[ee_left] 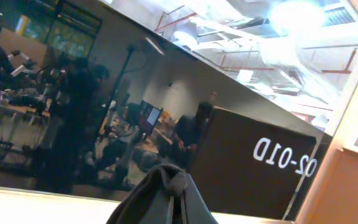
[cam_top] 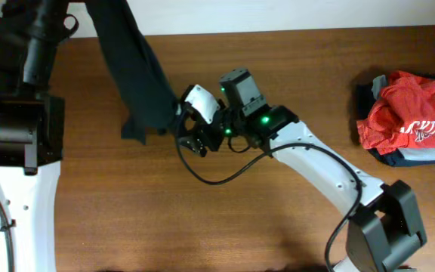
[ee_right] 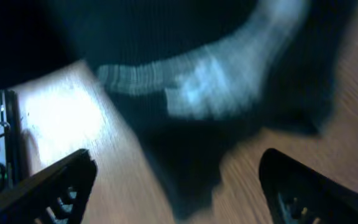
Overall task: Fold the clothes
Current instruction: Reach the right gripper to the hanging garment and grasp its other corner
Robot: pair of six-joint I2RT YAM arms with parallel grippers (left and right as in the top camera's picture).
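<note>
A brown wooden table (cam_top: 127,211) fills the overhead view. At its far right edge a crumpled red shirt (cam_top: 410,113) with white lettering lies on top of a navy garment (cam_top: 365,92) and a grey one (cam_top: 429,156). Beyond the table, in the left wrist view, stands a dark panel (ee_left: 253,168) with white lettering, with a lit monitor (ee_left: 149,116) to its left.

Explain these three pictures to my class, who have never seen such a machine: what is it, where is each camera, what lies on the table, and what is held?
Two robot arms work at a wooden table. One picture looks down from above; the others come from cameras on each wrist. The left arm seems to hold a black T-shirt up, bunched in its wrist view. The right gripper is open, facing the shirt's lower part. At the table's right edge, a red shirt lies on other clothes.
</note>
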